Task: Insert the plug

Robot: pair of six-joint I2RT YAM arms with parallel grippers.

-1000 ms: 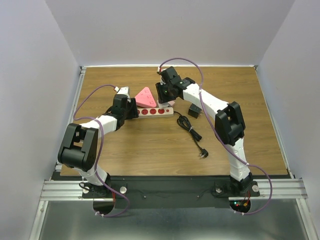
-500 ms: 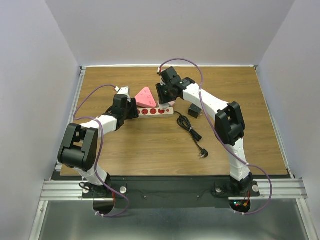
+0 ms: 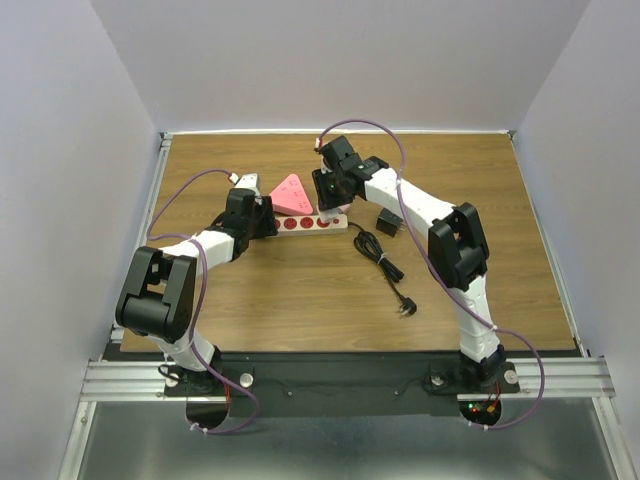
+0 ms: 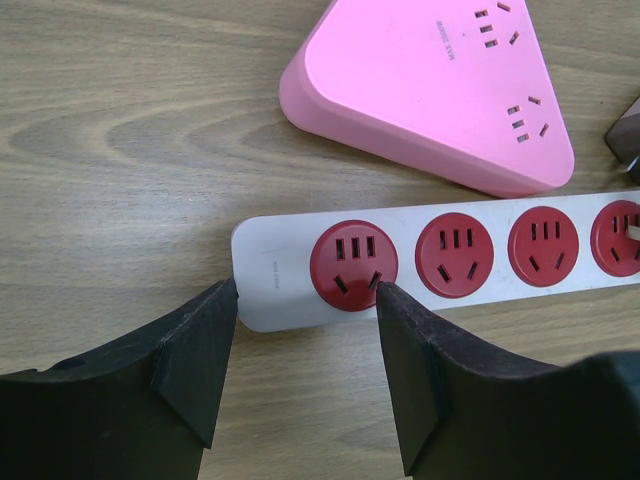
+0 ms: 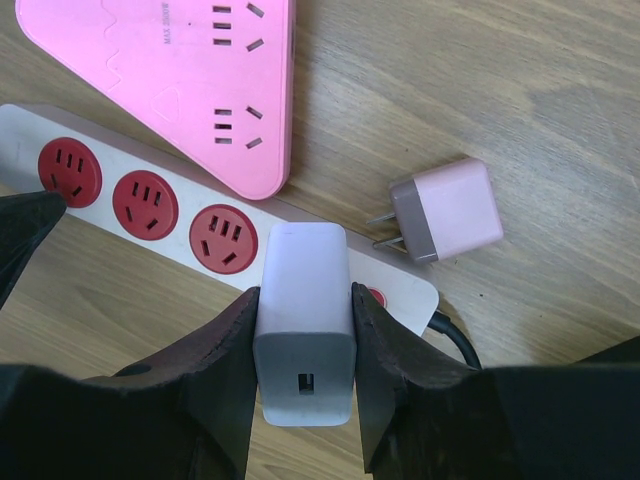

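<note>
Right jaws (image 5: 304,335): clenched on the white charger plug (image 5: 305,270), low centre of the right wrist view.
Plug position: over the last red socket at the right end of the white power strip (image 4: 268,262). I can't tell whether the prongs are in.
Left jaws (image 4: 305,300): spread wide, straddling the first socket at the strip's left end, grasping nothing.
Nearby: pink triangular socket block (image 4: 420,90) just behind the strip; small pink adapter (image 5: 445,210) beside its right end.
Progress: plug lifted and lined up, I'd say. Pressing home and letting go look left.
</note>
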